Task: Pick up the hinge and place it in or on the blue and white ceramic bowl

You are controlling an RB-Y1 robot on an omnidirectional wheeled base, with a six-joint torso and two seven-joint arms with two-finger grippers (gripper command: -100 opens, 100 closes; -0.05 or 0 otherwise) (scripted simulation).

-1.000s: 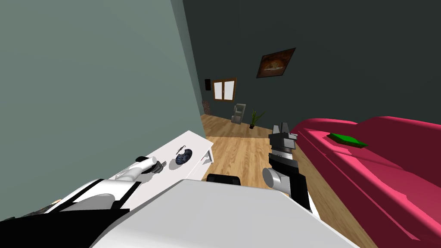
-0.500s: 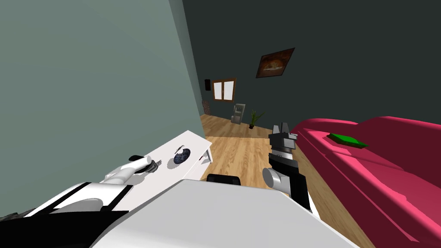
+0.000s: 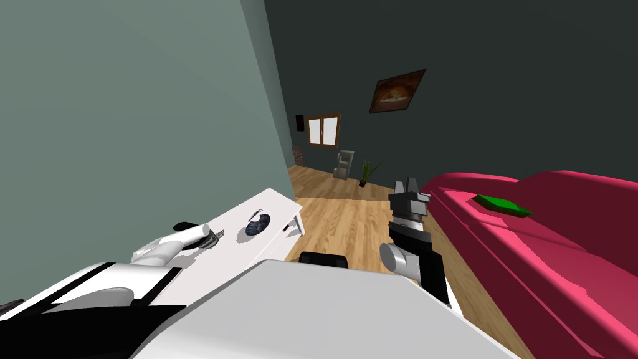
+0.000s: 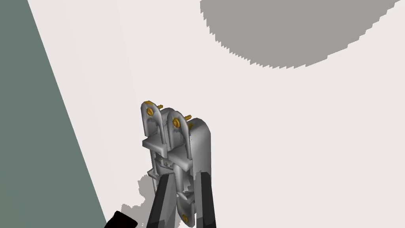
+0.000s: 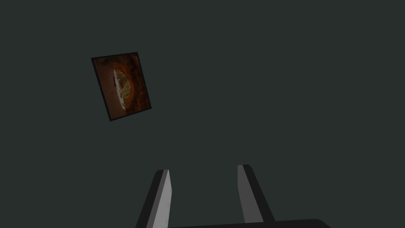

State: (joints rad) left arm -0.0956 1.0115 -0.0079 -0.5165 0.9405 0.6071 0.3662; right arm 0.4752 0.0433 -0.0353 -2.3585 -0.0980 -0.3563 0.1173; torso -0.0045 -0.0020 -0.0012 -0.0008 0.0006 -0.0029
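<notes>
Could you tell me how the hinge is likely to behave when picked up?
The hinge looks metallic, so probably stiff, though its jointed arms may swing. The left gripper pinches only one end, so it might pivot.

Head camera overlooks white table [image 3: 274, 202]; left wrist views it closely.

We record a long white rectangular table [image 3: 280, 204] set against a grey-green wall [image 3: 124, 124]. A crimson sofa [image 3: 529, 249] stands across the wooden plank floor [image 3: 349, 224], and a flat green pad [image 3: 501, 205] lies near its far end. On the dark wall [image 3: 498, 75] hang a brown-framed picture [image 3: 397, 90] and a wood-framed window [image 3: 324, 129]. Below the window stand a grey upright unit [image 3: 344, 164] and a potted green plant [image 3: 367, 171].
</notes>
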